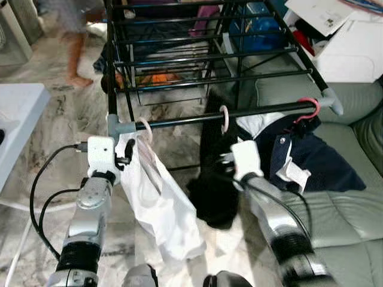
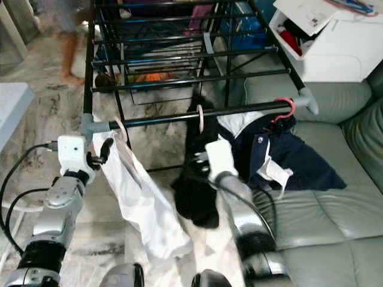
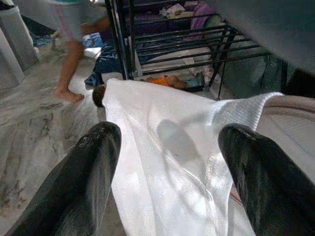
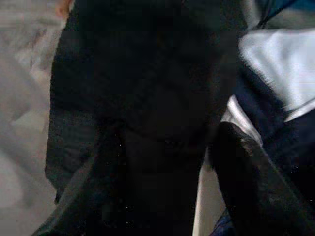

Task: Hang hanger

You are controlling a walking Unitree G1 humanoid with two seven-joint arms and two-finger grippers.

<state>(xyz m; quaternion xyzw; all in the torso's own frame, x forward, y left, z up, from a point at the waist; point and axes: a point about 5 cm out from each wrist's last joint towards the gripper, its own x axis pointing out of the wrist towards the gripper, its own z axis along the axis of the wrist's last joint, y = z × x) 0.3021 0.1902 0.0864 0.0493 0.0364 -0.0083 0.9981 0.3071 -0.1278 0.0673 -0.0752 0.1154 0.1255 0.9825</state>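
- Left hand (image 1: 127, 150), fingers spread, hovers beside the white garment (image 1: 161, 203) whose hanger (image 1: 145, 129) hooks the drying rack's front rail (image 1: 179, 121).
- Right hand (image 1: 224, 161) is at the black garment (image 1: 216, 197); its grip is unclear.
- Hanging looks mostly done.

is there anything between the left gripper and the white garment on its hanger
Nothing visible. The left gripper is open right at the white garment, which hangs by its hanger on the drying rack's front rail.
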